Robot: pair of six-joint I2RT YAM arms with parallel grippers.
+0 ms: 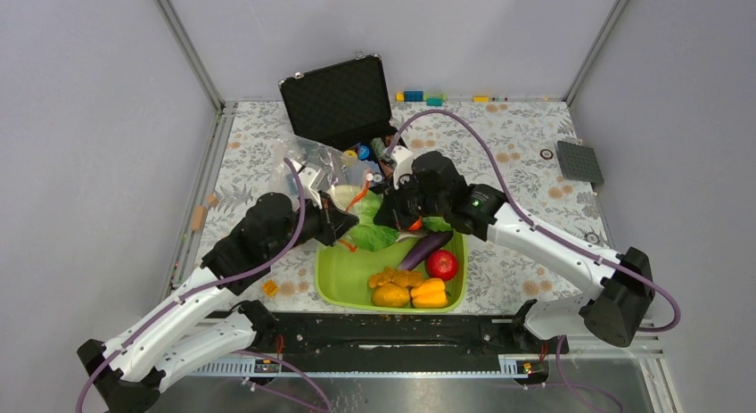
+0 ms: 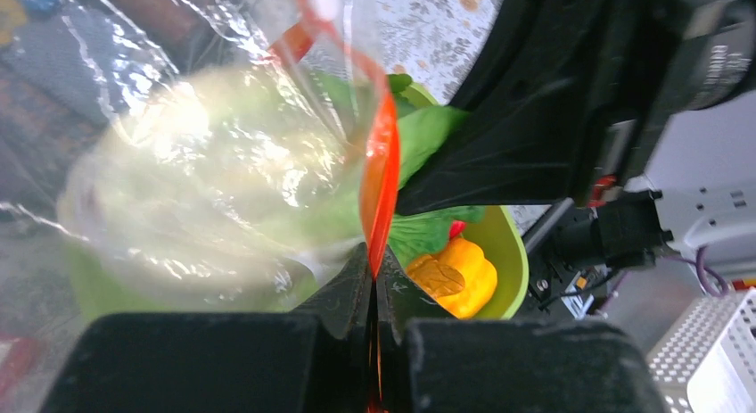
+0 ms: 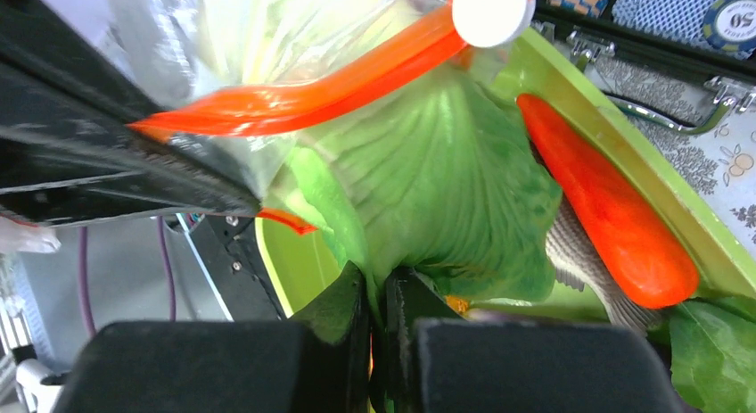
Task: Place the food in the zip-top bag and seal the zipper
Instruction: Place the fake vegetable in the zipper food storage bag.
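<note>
By my reading the task is barely begun, with the first item only partway in. The left tool [image 2: 372, 286] is closed tight on the zipper [image 2: 382, 163] and holds the mouth of the zip-top bag [image 2: 178, 181] up at the far left corner of the lime-green tray [image 1: 339, 270]. The right tool [image 3: 379, 297] is pinched shut on a leaf of the lettuce [image 3: 446, 190]. Its pale head shows through the clear plastic inside the bag, while its green leafy end hangs out past the strip, above the tray. The carrot [image 3: 611, 217] and the fish [image 3: 571, 252] lie along the tray's far rim. The eggplant [image 1: 424, 249], apple [image 1: 441, 264] and peppers [image 1: 410, 293] sit nearer the front, and all of these are outside the bag. What is left is to push the lettuce fully in, load the remaining foods, and press the open zipper shut.
</note>
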